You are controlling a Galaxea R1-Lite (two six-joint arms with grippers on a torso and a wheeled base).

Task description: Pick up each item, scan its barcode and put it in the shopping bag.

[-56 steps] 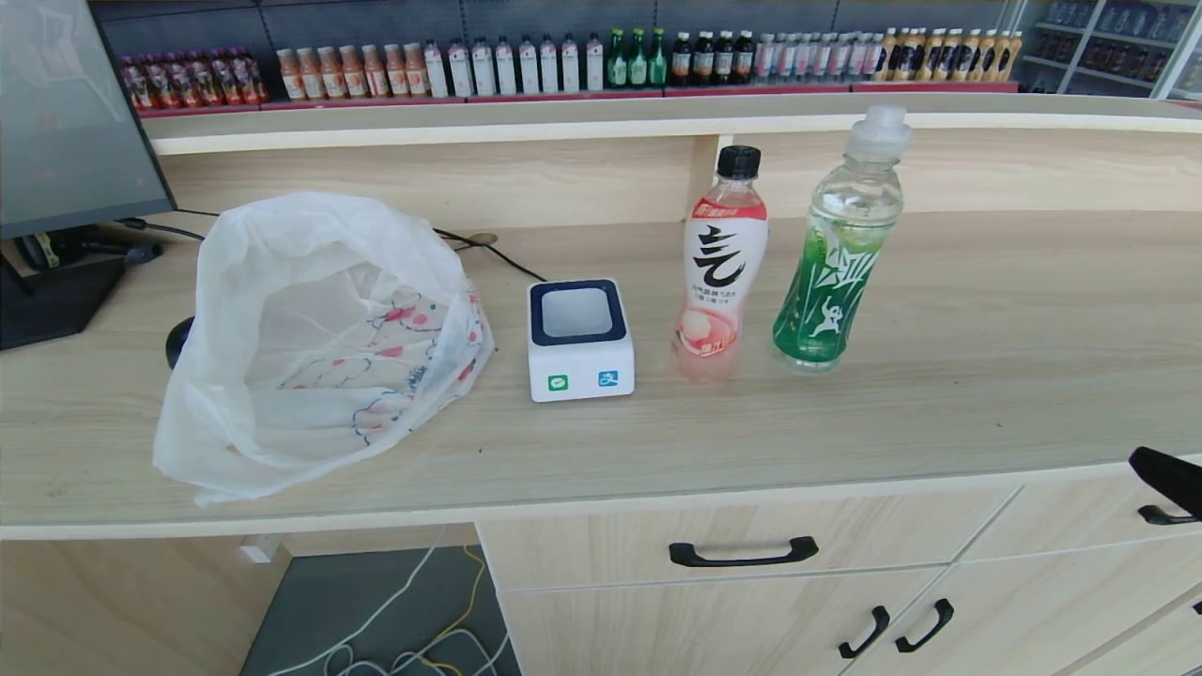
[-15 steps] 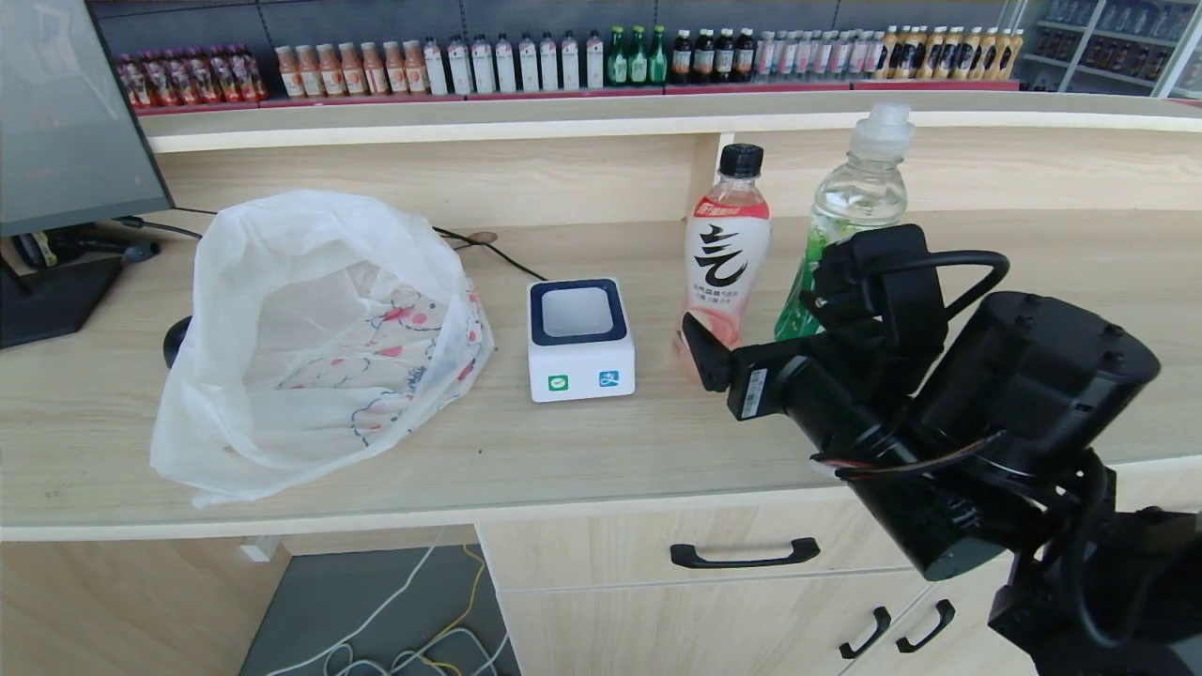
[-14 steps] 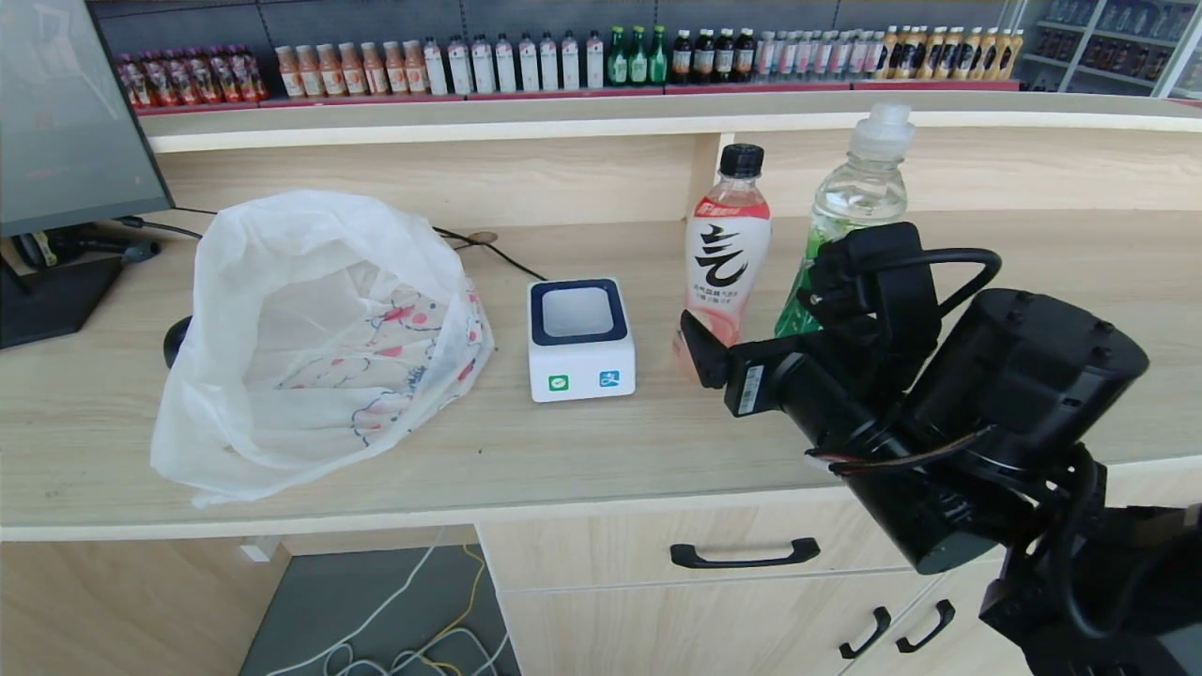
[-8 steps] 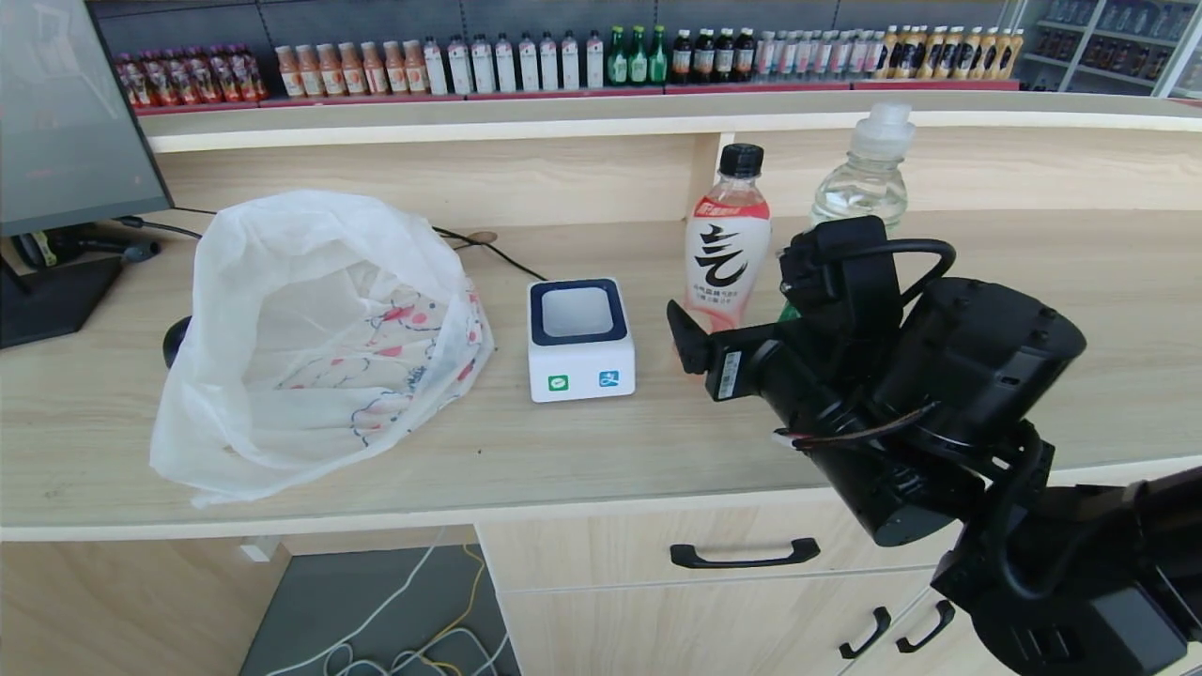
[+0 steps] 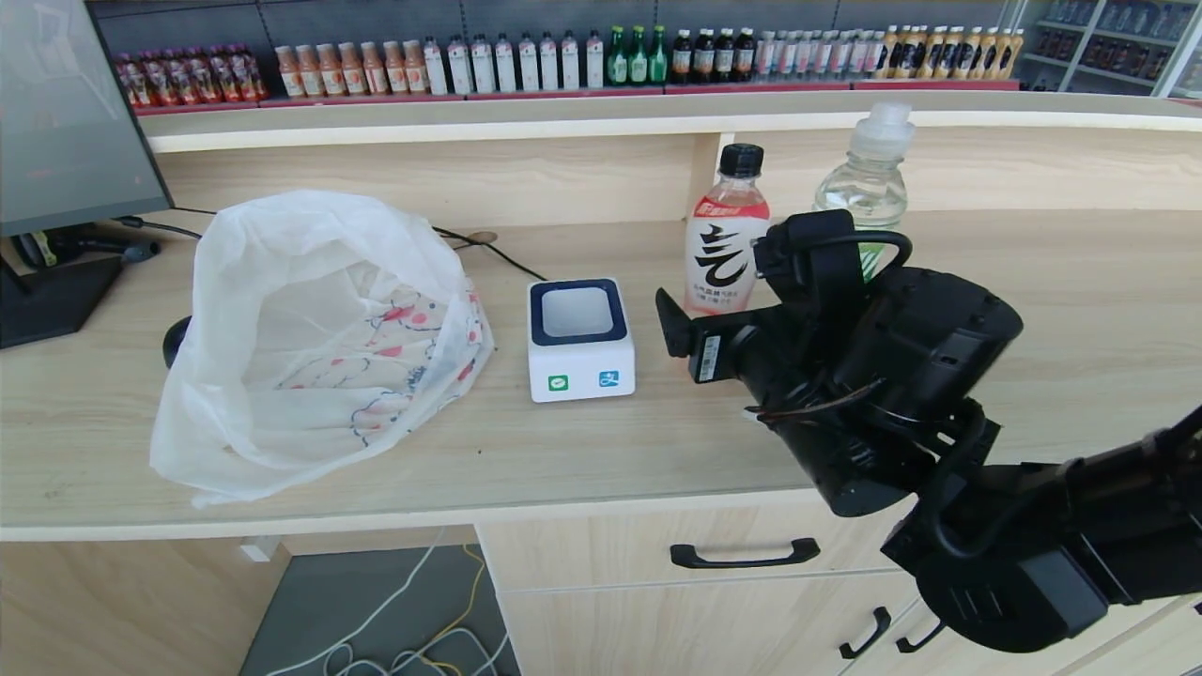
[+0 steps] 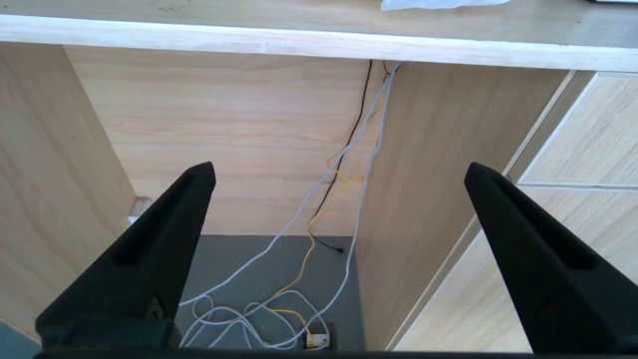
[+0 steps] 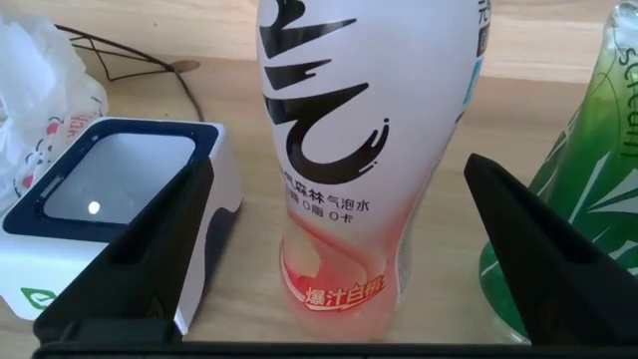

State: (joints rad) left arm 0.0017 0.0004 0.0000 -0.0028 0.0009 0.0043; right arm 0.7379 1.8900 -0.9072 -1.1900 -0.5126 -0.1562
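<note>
A pink bottle (image 5: 725, 235) with a black cap and white label stands on the wooden counter (image 5: 563, 441), right of the white scanner (image 5: 580, 338). In the right wrist view the pink bottle (image 7: 369, 150) is close ahead between the two fingers of my open right gripper (image 7: 339, 170), with gaps on both sides. In the head view the right gripper (image 5: 723, 300) is at the bottle's lower part. The green bottle (image 5: 869, 178) stands right of it, its lower half hidden by my arm. The white shopping bag (image 5: 310, 338) lies open at the left. My left gripper (image 6: 339, 175) hangs open below the counter.
A monitor (image 5: 66, 113) stands at the far left, and a black cable (image 5: 488, 249) runs behind the scanner. A raised wooden ledge (image 5: 601, 122) backs the counter. Drawers with black handles (image 5: 742, 554) sit below the front edge. Loose cables (image 6: 329, 199) hang under the counter.
My right arm came in from the lower right and moved forward and left, bringing its open gripper up to the pink bottle and covering more of the green bottle.
</note>
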